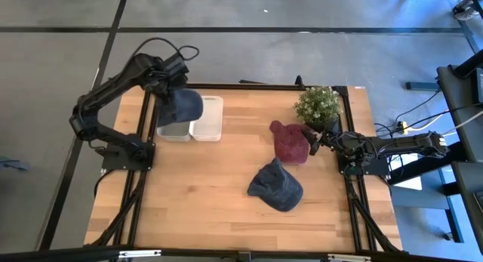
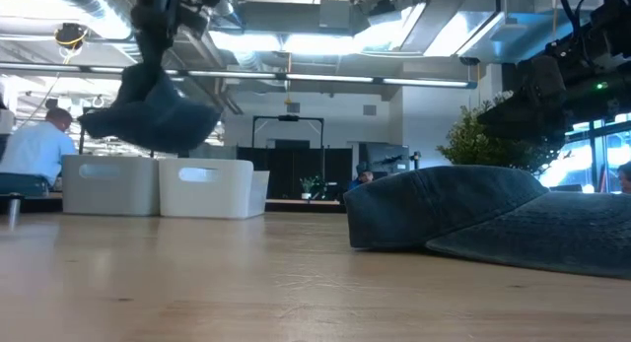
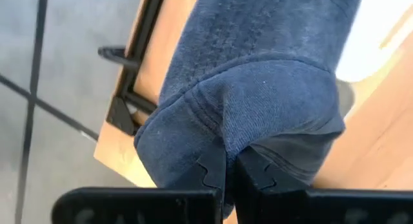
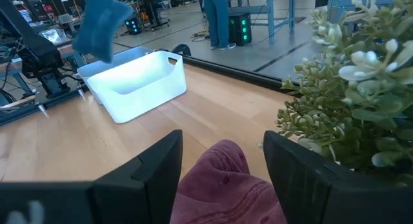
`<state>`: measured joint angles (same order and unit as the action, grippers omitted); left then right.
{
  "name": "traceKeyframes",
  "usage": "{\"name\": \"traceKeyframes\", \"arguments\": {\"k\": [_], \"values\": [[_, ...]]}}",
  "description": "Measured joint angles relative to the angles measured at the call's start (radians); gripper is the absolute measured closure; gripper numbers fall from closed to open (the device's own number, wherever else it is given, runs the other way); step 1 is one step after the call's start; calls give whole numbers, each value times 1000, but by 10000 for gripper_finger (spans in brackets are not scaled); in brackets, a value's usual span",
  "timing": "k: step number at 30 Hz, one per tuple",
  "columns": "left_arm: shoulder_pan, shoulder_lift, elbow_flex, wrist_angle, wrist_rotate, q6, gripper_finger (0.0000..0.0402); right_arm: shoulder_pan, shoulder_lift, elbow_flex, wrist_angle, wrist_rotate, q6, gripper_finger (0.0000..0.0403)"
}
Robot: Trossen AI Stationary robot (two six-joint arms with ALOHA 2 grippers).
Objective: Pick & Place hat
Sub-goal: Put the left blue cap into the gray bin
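One blue hat (image 1: 181, 106) hangs pinched in the left gripper (image 3: 230, 169) upper left, over the bins (image 1: 192, 126); next, release; right gripper (image 4: 222, 161) gapes, idle.

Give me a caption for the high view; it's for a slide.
Left pincer holds a blue hat above the white bins; right pincer open beside the maroon hat.

Even, bright daylight falls on the wooden table (image 1: 204, 201) from above, with soft, faint shadows. In the low view, ceiling lights (image 2: 286, 46) glare and the near tabletop blurs. The plant (image 4: 348, 101) appears washed out, its edges soft.
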<state>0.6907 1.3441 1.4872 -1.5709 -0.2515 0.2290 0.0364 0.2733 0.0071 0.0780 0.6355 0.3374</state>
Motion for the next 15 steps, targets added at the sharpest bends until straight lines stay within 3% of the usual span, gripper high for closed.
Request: {"name": "traceKeyframes", "arguments": {"k": [12, 15], "values": [[94, 0, -148, 0, -52, 111, 398, 0, 0, 0, 0, 0, 0, 185], [99, 0, -180, 0, -112, 163, 398, 0, 0, 0, 0, 0, 0, 185]]}}
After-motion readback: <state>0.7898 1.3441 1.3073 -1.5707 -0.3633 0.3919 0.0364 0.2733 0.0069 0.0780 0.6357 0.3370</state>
